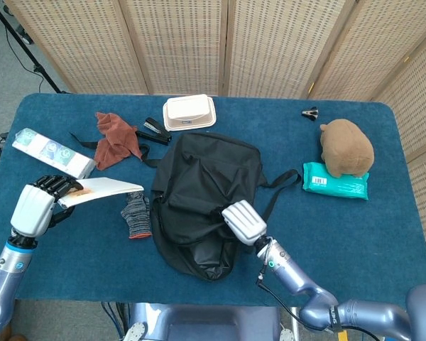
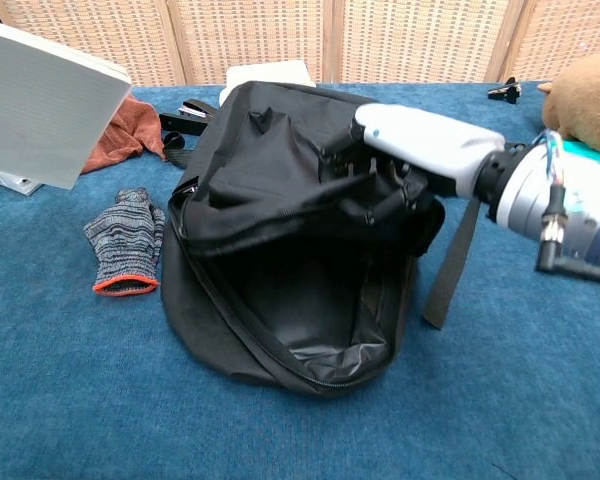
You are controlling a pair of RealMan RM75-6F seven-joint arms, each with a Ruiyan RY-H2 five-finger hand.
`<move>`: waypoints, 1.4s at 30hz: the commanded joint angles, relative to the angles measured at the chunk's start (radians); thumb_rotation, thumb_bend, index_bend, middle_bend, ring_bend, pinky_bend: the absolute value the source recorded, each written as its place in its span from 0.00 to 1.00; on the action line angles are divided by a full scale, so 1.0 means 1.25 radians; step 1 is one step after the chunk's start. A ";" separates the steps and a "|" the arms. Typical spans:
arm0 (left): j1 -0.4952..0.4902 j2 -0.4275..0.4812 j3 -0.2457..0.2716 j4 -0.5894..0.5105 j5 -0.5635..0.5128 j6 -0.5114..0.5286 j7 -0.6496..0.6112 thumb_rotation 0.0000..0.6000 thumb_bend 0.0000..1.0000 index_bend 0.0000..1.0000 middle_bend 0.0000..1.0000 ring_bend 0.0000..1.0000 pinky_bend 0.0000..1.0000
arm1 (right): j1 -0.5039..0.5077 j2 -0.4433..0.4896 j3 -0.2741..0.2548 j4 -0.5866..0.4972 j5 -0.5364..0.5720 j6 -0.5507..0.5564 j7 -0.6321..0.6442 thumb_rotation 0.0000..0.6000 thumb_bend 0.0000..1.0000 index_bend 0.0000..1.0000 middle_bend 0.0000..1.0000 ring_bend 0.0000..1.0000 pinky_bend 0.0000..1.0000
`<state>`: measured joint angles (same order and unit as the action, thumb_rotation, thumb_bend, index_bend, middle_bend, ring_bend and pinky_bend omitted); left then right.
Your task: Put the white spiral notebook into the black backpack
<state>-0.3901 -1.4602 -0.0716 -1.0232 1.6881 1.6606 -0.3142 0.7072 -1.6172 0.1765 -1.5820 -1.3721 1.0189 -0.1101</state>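
The white spiral notebook (image 1: 99, 189) (image 2: 40, 105) is lifted off the table at the left, gripped at one edge by my left hand (image 1: 41, 200). The black backpack (image 1: 206, 202) (image 2: 280, 260) lies in the middle of the blue table, its main zip opening gaping toward me with the dark inside showing. My right hand (image 1: 241, 220) (image 2: 410, 145) grips the upper flap of the backpack and holds it raised above the opening. The notebook is left of the backpack and apart from it.
A grey knit glove (image 1: 136, 214) (image 2: 125, 250) lies between notebook and backpack. A rust cloth (image 1: 115, 138), black stapler (image 1: 156, 130), white box (image 1: 189, 112) and blue-white pack (image 1: 53, 153) lie at the back left. A brown plush (image 1: 348, 147) on a teal wipes pack (image 1: 335, 180) sits right.
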 commanded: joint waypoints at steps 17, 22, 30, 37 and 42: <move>-0.029 -0.151 0.027 0.212 0.168 0.344 -0.177 1.00 0.63 0.78 0.64 0.47 0.53 | 0.035 0.102 0.141 -0.089 0.274 -0.057 -0.003 1.00 0.61 0.61 0.58 0.56 0.65; -0.056 -0.170 0.046 0.185 0.207 0.349 -0.151 1.00 0.63 0.80 0.66 0.49 0.53 | 0.055 0.122 0.151 -0.107 0.335 -0.082 -0.018 1.00 0.62 0.61 0.59 0.56 0.65; -0.118 -0.241 0.060 0.198 0.263 0.347 -0.116 1.00 0.62 0.80 0.66 0.49 0.53 | 0.079 0.156 0.151 -0.142 0.406 -0.117 -0.023 1.00 0.63 0.62 0.59 0.57 0.65; -0.161 -0.320 0.075 0.266 0.291 0.334 -0.101 1.00 0.62 0.80 0.66 0.49 0.53 | 0.093 0.187 0.147 -0.159 0.440 -0.140 -0.019 1.00 0.63 0.62 0.59 0.57 0.65; -0.188 -0.380 0.086 0.333 0.292 0.314 -0.108 1.00 0.61 0.80 0.66 0.49 0.53 | 0.095 0.205 0.144 -0.167 0.446 -0.148 -0.003 1.00 0.63 0.62 0.60 0.57 0.65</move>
<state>-0.6099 -1.9131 0.0282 -0.6297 2.0518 2.0656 -0.4432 0.8262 -1.3634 0.3576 -1.7882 -0.8154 0.8352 -0.1165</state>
